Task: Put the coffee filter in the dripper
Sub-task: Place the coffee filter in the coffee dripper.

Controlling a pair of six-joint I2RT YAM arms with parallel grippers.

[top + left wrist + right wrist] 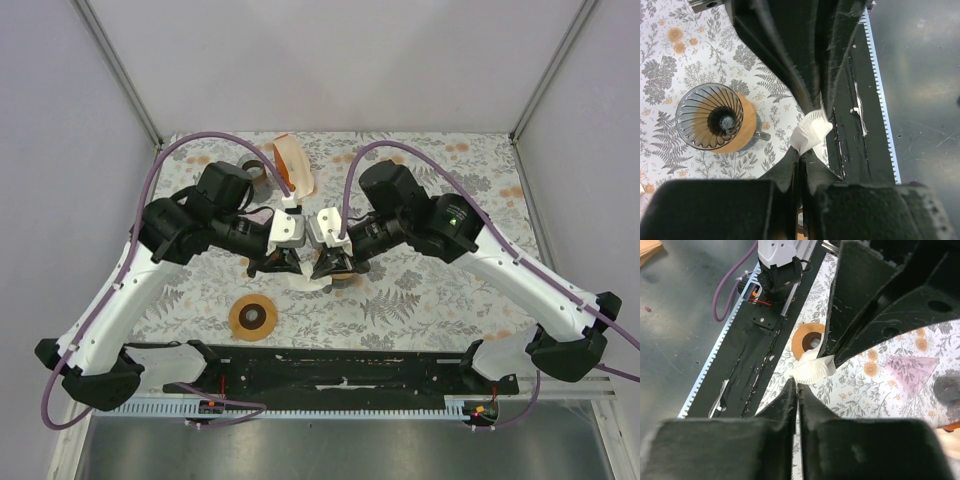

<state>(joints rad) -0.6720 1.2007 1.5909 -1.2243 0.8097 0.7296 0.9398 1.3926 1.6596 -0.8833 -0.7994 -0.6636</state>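
Note:
The white paper coffee filter (812, 130) hangs folded above the floral tablecloth, between my two grippers, which meet tip to tip. My left gripper (801, 151) is shut on the filter's lower corner. The right gripper (797, 386) is starting to open at the filter's opposite edge. In the top view the filter (312, 284) shows as a small white patch under both grippers, left gripper (285, 264) and right gripper (331, 266). The dripper (715, 118), a ribbed glass cone on an orange wooden collar, stands upright and empty on the table, apart from the filter and slightly right of it (253, 318).
An orange-pink translucent holder (293, 165) and a dark round object (256, 168) stand at the back of the table. The black mounting rail (340, 368) runs along the near edge. Metal frame posts rise at both back corners.

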